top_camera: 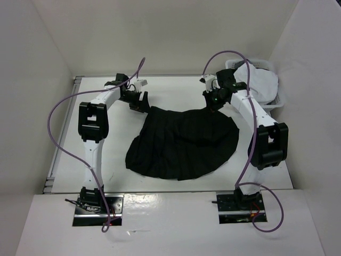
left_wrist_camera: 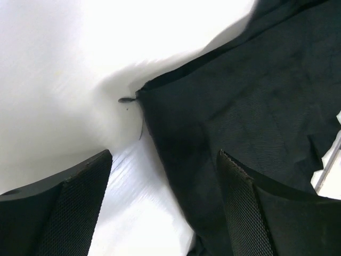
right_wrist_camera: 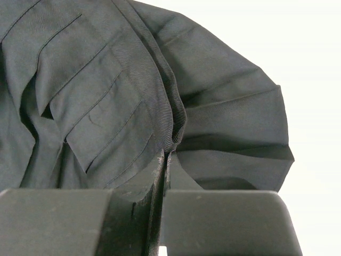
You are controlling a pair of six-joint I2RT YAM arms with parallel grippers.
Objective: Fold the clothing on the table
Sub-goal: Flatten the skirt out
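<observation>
Right gripper is clamped on the far-right edge of the skirt, spread in the middle of the table, and the left gripper is held spread astride the far-left corner, which could be missed on closing, leaving the fold skewed.

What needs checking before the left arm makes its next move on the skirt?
1. Anchor: right gripper shut on skirt - ok, pleats pinched in its jaws.
2. Free side: left gripper open - ok, nothing held.
3. Target: skirt corner edge runs between the left fingers in the wrist view - ok.
4. Height: left fingers down at the cloth - cannot tell.
5. Lay: skirt flat on table - not ok, bunched at the right grip.
</observation>
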